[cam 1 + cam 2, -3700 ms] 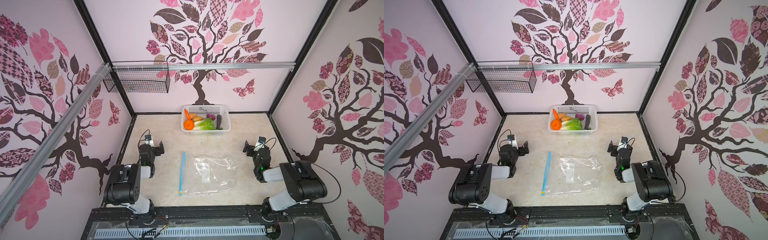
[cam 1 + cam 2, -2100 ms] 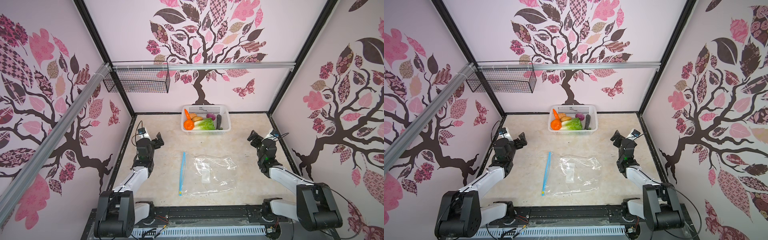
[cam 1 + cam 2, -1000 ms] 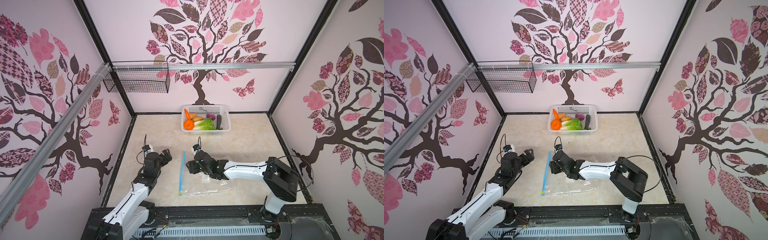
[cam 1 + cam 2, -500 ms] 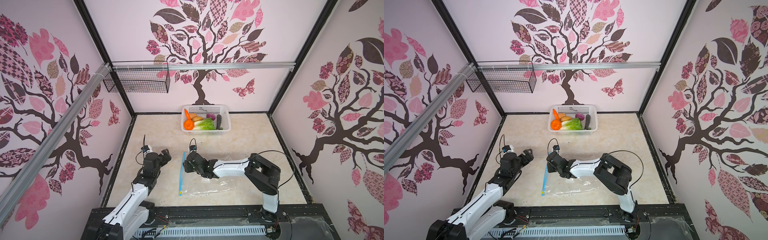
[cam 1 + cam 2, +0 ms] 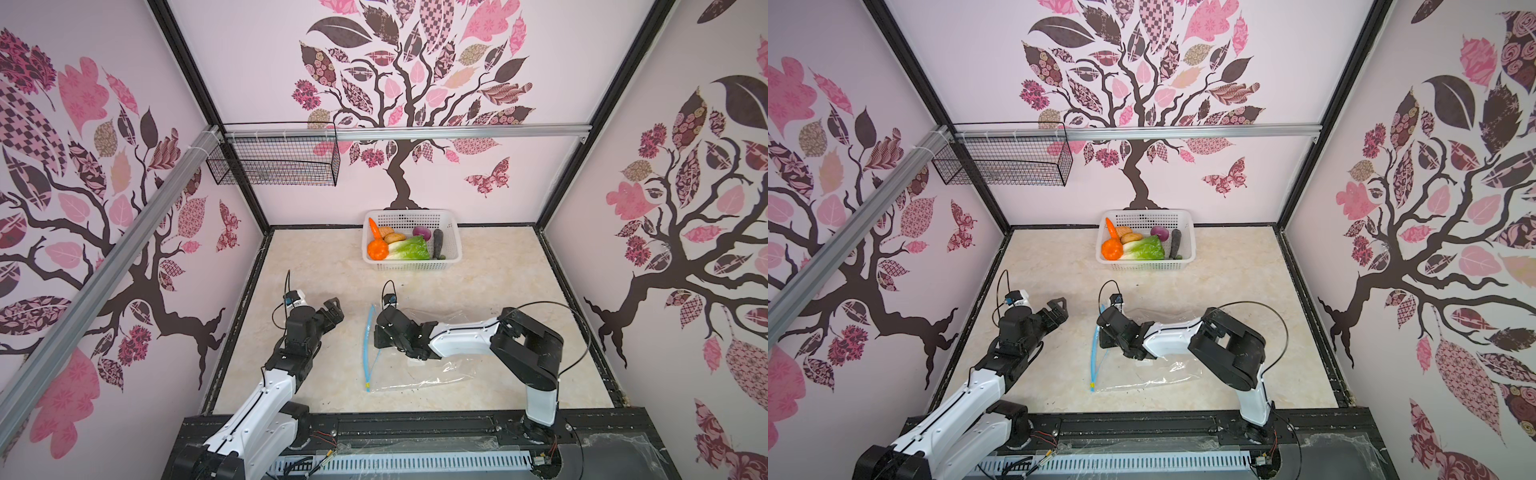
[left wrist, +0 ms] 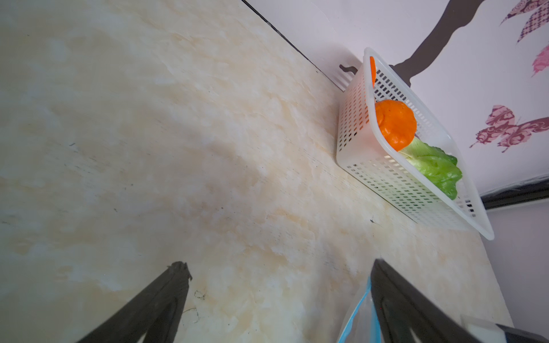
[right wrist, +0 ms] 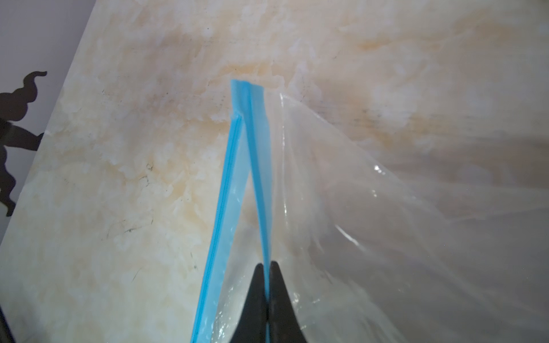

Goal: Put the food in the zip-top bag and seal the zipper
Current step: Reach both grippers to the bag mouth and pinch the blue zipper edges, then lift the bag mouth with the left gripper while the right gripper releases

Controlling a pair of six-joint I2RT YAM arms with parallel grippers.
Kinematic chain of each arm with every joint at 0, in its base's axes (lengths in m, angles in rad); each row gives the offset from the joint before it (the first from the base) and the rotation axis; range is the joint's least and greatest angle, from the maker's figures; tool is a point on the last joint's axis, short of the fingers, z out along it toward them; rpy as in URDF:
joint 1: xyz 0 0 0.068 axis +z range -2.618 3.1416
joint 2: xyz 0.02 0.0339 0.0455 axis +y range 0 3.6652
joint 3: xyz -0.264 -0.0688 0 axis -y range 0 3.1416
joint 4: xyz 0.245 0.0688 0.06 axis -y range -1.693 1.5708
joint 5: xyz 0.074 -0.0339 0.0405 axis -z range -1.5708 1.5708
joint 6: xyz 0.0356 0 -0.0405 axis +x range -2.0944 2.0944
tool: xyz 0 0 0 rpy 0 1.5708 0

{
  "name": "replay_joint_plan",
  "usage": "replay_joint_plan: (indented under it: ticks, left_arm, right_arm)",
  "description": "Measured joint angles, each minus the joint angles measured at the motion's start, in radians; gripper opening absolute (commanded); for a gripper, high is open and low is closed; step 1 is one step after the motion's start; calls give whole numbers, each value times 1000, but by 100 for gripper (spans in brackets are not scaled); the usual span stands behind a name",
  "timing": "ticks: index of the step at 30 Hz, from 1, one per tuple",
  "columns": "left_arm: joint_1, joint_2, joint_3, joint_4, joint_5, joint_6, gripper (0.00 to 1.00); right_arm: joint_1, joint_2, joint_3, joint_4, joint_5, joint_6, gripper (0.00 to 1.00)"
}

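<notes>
Evidently our right gripper [image 7: 266, 268] is clenched on the upper lip of the zipper [image 7: 259, 178], holding that blue strip raised off the lower strip, which lies on the tabletop [image 5: 498, 291]. Our left gripper [image 6: 277, 264] hangs spread wide and empty, just beside the strip's upper end, left of centre. The zip-top bag [image 5: 419, 374] lies flat at lower centre, mouth facing left, its yellow slider tab [image 5: 368, 389] at the strip's lower end. None of the food [image 5: 1144, 249] is in it: carrot [image 5: 374, 227], pumpkin [image 5: 377, 248], potatoes [image 5: 394, 237], onion [image 5: 422, 230], cabbage [image 5: 409, 249] and eggplant [image 5: 438, 243] all sit in the white perforated basket [image 5: 411, 266] at upper centre.

We judge the pinch the weak spot. It takes only a thin, slick strip, so a quick pull could slide the lip out and let the mouth fall shut. The bag is empty and light with nothing pinning it, so raising the lip may drag the whole bag along rather than spread it. Our right arm [image 5: 461, 338] stretches over the bag, so loading must come from the left, and the cabbage looks broad for so narrow a gap.

The tabletop is smooth beige marble pattern with faint dark scuffs, offering little grip, we expect. Pale pink walls [image 5: 519, 187] with tree decals [image 5: 401, 178] stand between black frame posts [image 5: 187, 70]; a black wire basket [image 5: 274, 166] hangs from an aluminium rail [image 5: 457, 131] at upper left.
</notes>
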Motion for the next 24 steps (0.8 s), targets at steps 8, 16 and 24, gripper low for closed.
replay_joint_plan:
  ticks: [8,16,24]
  left_arm:
    - [-3,-5,47,23,232,-8,95]
    - [-75,-7,216,69,438,-8,96]
    - [-146,62,264,83,543,14,84]
  right_arm:
    - [-132,-283,-46,-6,-90,-133,0]
    - [-140,-395,-45,-37,-97,-256,0]
    - [-139,-409,-35,-72,-99,-330,0]
